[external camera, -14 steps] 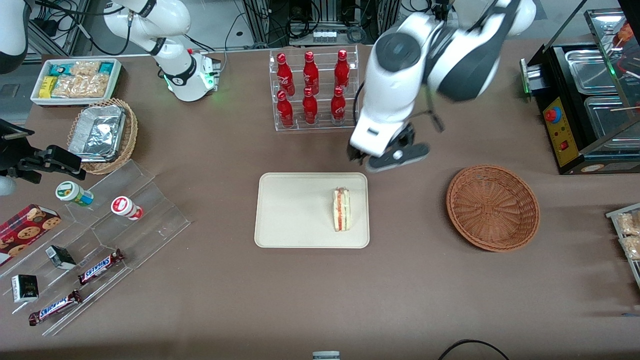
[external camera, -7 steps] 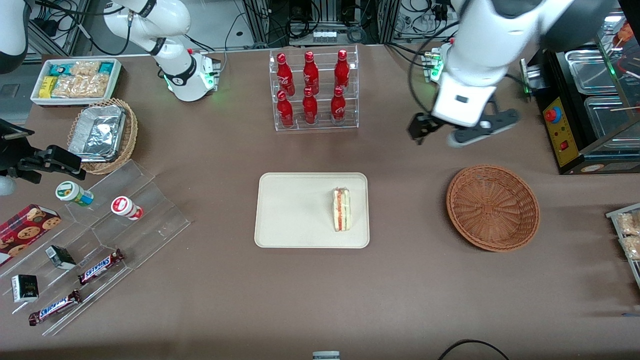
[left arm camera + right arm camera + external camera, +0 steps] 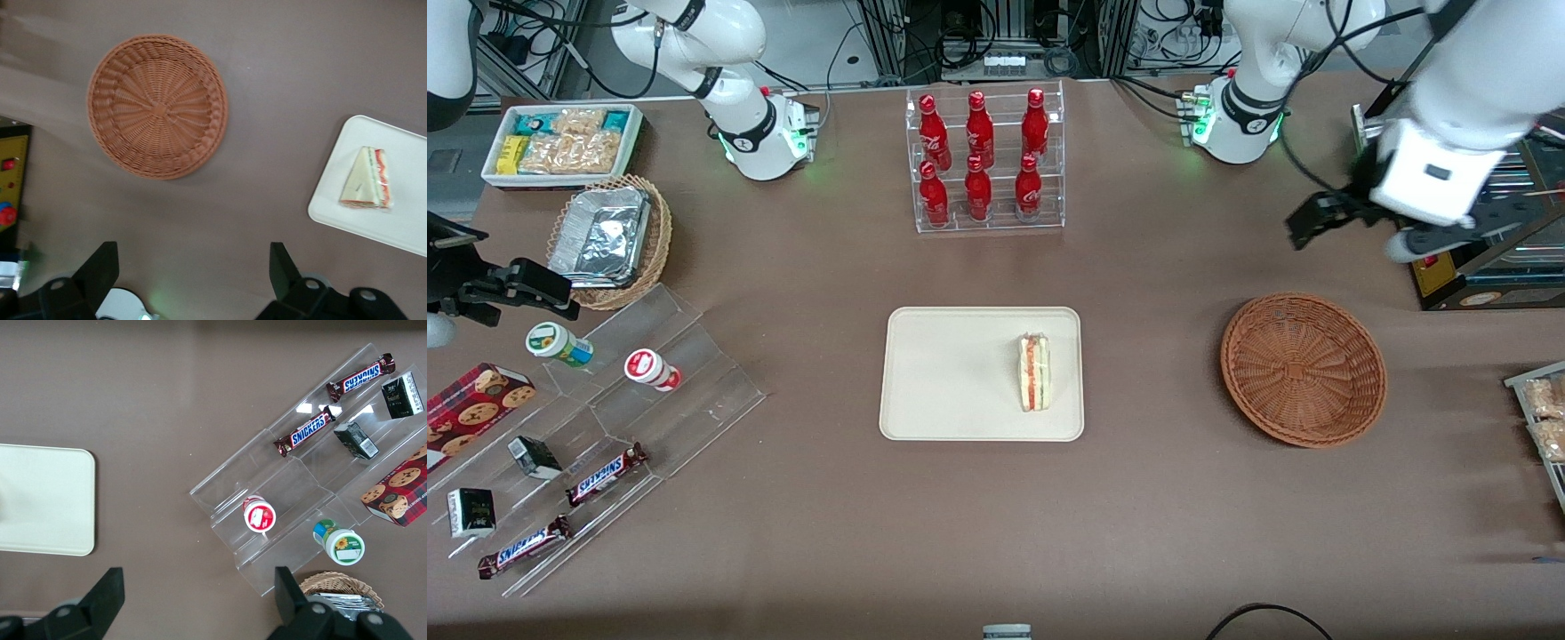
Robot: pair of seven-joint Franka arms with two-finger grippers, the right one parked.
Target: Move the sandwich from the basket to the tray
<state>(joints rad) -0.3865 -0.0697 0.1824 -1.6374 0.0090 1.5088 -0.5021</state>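
On your desk, reading across the front view from the parked arm's end, a white bin of snack packets and a tan wicker basket of foil containers sit above a clear stepped display carrying candy bars and small tubs. At the middle stands a clear rack of red bottles, and nearer the front camera than the rack lies the tray. You see the sandwich resting on the tray, at the tray's end toward the working arm, striped cut edge facing up. Next comes the basket, with nothing in it, well apart from the tray. Toward the working arm's end, the gripper hangs above the desk, farther from the front camera than the basket, its jaws spread apart and holding nothing.
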